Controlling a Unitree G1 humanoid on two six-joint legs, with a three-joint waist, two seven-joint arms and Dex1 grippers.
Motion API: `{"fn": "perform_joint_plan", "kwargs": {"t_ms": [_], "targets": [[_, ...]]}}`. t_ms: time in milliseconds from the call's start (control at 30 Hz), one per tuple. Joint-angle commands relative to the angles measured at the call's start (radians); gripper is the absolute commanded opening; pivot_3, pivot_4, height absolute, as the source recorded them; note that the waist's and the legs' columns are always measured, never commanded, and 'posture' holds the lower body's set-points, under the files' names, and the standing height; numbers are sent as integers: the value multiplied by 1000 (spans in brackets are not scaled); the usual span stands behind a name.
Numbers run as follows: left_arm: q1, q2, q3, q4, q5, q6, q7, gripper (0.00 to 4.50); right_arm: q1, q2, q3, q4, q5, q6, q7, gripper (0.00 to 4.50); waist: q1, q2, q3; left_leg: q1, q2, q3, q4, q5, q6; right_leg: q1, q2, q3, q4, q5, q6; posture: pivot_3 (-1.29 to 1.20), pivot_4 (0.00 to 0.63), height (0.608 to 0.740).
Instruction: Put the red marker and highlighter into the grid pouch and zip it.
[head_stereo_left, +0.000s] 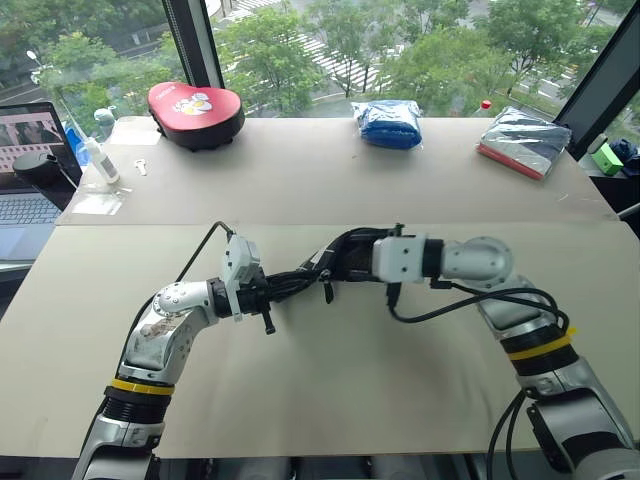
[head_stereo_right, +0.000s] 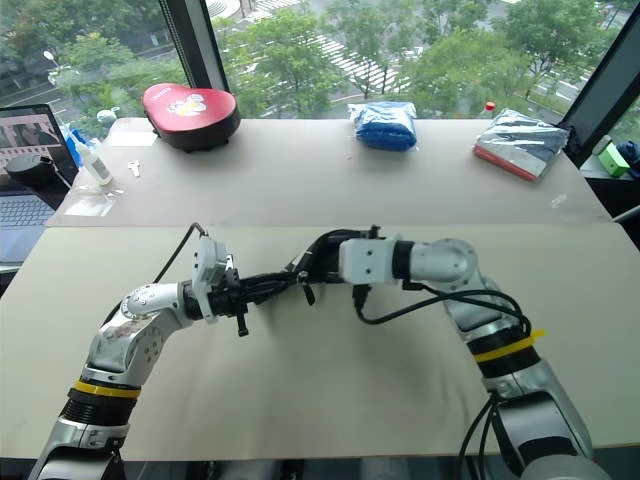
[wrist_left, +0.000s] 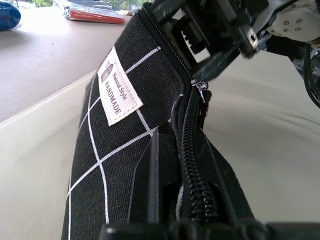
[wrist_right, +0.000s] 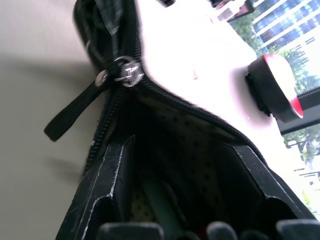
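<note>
Left eye view shows the wide pale desk (head_stereo_left: 330, 390) spanning the scene; above its centre the grid pouch (head_stereo_left: 335, 262) hangs clear of the surface, stretched between the two arms; the left pincer (head_stereo_left: 275, 290) is clamped shut on the pouch's near end at about eight o'clock from the middle; the right pincer (head_stereo_left: 350, 255) meets the far end at about three o'clock, its black fingers (wrist_right: 110, 185) spread apart with the pouch's dotted lining between them. At eleven o'clock on the far desk lies a red rounded case (head_stereo_left: 196, 114); at twelve o'clock a blue bundle (head_stereo_left: 389, 123); at one o'clock a silver packet (head_stereo_left: 524, 141). On the pouch the zipper (wrist_left: 192, 150) runs partly open; the white label (wrist_left: 117, 87) reads HANDMADE; the pull cord (wrist_right: 75, 112) dangles from the slider. A pale green shaft inside the pouch may be the highlighter (wrist_right: 160, 210); I cannot tell for certain.
</note>
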Motion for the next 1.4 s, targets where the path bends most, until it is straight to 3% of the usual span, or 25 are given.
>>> {"fn": "perform_joint_plan", "kwargs": {"t_ms": [33, 100, 233, 400, 500, 533, 600, 700, 1033, 1367, 1400], "targets": [[-2, 7, 2, -30, 0, -11, -1, 0, 19, -78, -156, -109, 237, 282, 53, 2704, 4, 0, 0, 0, 1, -1, 0, -2, 4, 0, 0, 0, 0, 0, 0, 0, 150, 740], [-3, 9, 1, -27, 1, -12, -1, 0, 16, -99, -213, -109, 312, 392, 39, 2704, 5, 0, 0, 0, 1, -1, 0, -2, 4, 0, 0, 0, 0, 0, 0, 0, 150, 740], [-1, 10, 0, -28, 1, -12, -1, 0, 95, -183, -352, -209, 613, 718, 90, 2704, 12, 0, 0, 0, 2, -1, -1, -4, 7, 0, 0, 0, -1, 0, 0, 0, 150, 740], [0, 13, 2, -27, 2, -14, 2, 0, 280, -214, -380, -415, 791, 881, 55, 2704, 18, 0, 0, 0, 3, -1, -1, -5, 8, 0, 0, -1, -1, 0, 0, 0, 150, 740], [3, 14, 2, -28, 2, -16, 3, 0, 338, -144, -308, -471, 761, 910, -70, 2704, 16, -1, 0, 0, 3, 1, 0, -5, 8, 0, 0, 1, -1, 0, 0, 0, 150, 740], [4, 14, 1, -29, 2, -16, 3, 0, 343, -115, -252, -470, 688, 884, -121, 2704, 17, -1, -1, 1, 3, 1, 1, -5, 8, 1, 0, 1, 0, 0, 0, 0, 150, 740], [5, 12, -4, -29, 3, -16, 2, 0, 325, -52, -162, -441, 590, 878, -227, 2704, 17, -1, -1, 1, 3, 0, 1, -5, 8, 1, 0, 1, 0, 0, 0, 0, 150, 740], [4, 12, -8, -28, 6, -19, 1, 0, 291, 24, -106, -436, 566, 911, -307, 2704, 17, -1, 0, 1, 1, 0, 1, -4, 7, 0, 0, 1, 1, 0, 0, 0, 150, 740], [2, 2, -16, -19, 14, -28, 1, 0, 195, 166, -12, -385, 495, 915, -408, 2704, 16, -1, 0, 1, -1, 0, 1, -3, 5, 0, 0, 1, 1, 0, 0, 0, 150, 740], [-7, -7, -16, 0, 20, -38, -3, 0, 138, 218, 11, -355, 475, 917, -416, 2704, 12, -1, -1, 1, -1, 0, 1, -3, 5, 0, 0, 0, 1, 0, 0, 0, 150, 740], [-8, -7, -15, 2, 21, -39, -3, 0, 137, 218, 12, -354, 471, 913, -418, 2457, 11, -1, -1, 1, -1, 0, 1, -3, 5, 0, 0, 0, 1, 0, 0, 0, 150, 740]]}}
